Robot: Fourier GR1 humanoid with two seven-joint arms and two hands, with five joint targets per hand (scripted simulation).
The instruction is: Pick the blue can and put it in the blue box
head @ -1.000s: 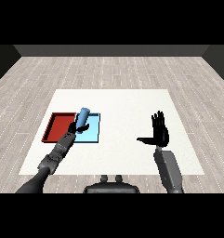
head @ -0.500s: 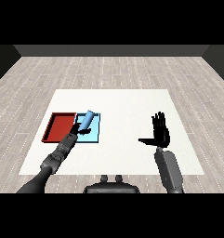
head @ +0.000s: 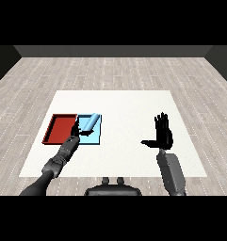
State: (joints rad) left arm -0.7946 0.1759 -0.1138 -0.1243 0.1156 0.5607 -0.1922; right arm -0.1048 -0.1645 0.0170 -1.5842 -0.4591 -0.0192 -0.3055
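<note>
The blue can leans to the right over the light blue tray. My left hand is at the can's lower left end, fingers opening away from it, above the seam between the two trays. The red tray lies directly left of the blue one and holds nothing. Far to the right, my right hand is raised above the table with straight fingers pointing up, open and holding nothing.
The white table stretches out behind and between the hands. My left forearm crosses the front edge of the trays. A wooden floor surrounds the table.
The left hand has carried the blue can a little to the right and lower over the blue tray, and the can leans further over. The right hand has stayed in place.
</note>
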